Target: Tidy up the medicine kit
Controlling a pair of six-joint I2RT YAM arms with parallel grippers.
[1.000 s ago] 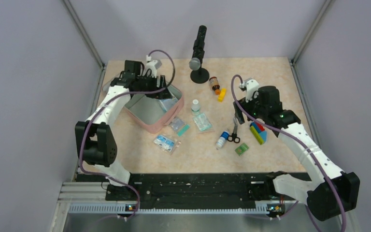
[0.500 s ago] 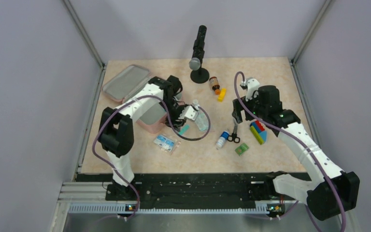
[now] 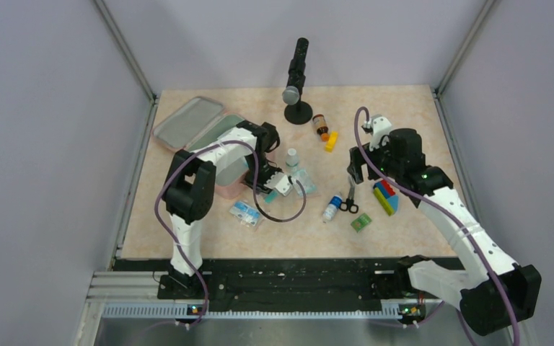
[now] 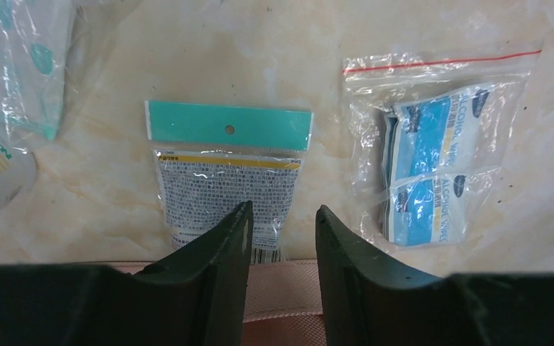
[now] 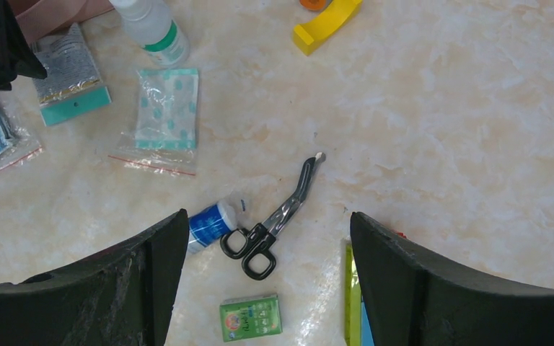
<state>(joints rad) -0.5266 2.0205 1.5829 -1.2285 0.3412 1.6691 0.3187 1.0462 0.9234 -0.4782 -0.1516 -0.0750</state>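
The pink medicine kit (image 3: 225, 189) lies open at the left, its grey-lined lid (image 3: 187, 122) flat behind it. My left gripper (image 3: 268, 187) hangs low at the kit's front right edge (image 4: 281, 288). In the left wrist view my left gripper (image 4: 281, 216) is open and empty over a teal-topped packet (image 4: 229, 173). A bag of alcohol wipes (image 4: 429, 169) lies to its right. My right gripper (image 3: 351, 176) is wide open and empty in the right wrist view (image 5: 267, 214), above black-handled scissors (image 5: 278, 220).
A white bottle (image 3: 292, 158), a plaster bag (image 3: 304, 182) and the wipes bag (image 3: 247, 213) lie near the kit. A blue-labelled bottle (image 5: 213, 223), a green box (image 5: 251, 317) and a toy-brick block (image 3: 385, 196) lie by the scissors. A brown bottle (image 3: 320, 126), a yellow piece (image 3: 330, 140) and a black stand (image 3: 297, 79) are behind.
The kit's lid has stayed lying open flat. My left gripper has moved forward and down to the kit's front edge. The right arm barely moved.
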